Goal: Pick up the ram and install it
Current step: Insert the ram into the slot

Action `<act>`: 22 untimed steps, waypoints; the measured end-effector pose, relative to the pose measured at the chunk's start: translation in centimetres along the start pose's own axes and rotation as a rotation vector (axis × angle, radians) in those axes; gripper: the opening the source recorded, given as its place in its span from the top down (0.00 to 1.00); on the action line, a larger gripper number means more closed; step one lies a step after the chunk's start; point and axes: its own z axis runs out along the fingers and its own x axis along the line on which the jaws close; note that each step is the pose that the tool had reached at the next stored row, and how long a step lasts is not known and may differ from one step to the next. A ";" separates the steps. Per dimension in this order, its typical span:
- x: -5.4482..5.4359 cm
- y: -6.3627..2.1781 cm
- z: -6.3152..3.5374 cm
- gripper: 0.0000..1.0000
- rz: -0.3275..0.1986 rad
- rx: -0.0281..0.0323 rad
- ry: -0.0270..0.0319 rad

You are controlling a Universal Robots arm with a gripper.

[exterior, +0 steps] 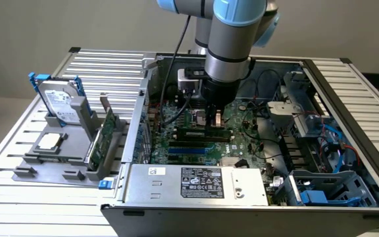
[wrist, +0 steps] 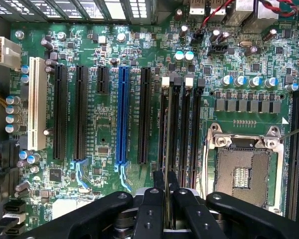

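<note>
I have open room straight above the motherboard (exterior: pixel 248 143). The case wall (exterior: pixel 143 98) closes the exterior view's left, the drive cage (exterior: pixel 293 111) and blue cables (exterior: pixel 337 143) crowd its right, and the power supply (exterior: pixel 196 182) blocks the near side. Beside my gripper (wrist: pixel 166 180), clamped on the ram (exterior: pixel 193 132), the processor socket (wrist: pixel 244 172) lies low

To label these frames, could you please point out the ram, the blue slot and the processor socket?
ram (exterior: pixel 203 132): exterior view, middle of its length
blue slot (wrist: pixel 122 114): wrist view, mid-length
processor socket (wrist: pixel 241 174): wrist view, its centre
</note>
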 end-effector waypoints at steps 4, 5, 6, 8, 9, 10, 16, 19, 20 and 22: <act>0.0 0.00 0.00 0.86 -0.011 -0.0040 0.0049; 0.0 0.00 0.00 0.86 -0.015 -0.0051 0.0061; 0.0 0.00 -0.01 0.86 -0.019 -0.0057 0.0069; 0.0 -0.03 -0.03 0.86 -0.024 -0.0062 0.0070; 0.0 -0.05 -0.06 0.86 -0.025 -0.0064 0.0071; 0.0 -0.04 -0.10 0.86 -0.025 -0.0067 0.0070; 0.0 0.03 -1.23 0.86 -0.026 -0.0070 0.0071; 0.0 0.09 -1.40 0.86 -0.026 -0.0061 0.0069; 0.0 0.13 -1.39 0.86 -0.026 -0.0035 0.0068; 0.0 0.24 -1.38 0.86 -0.025 0.0056 0.0077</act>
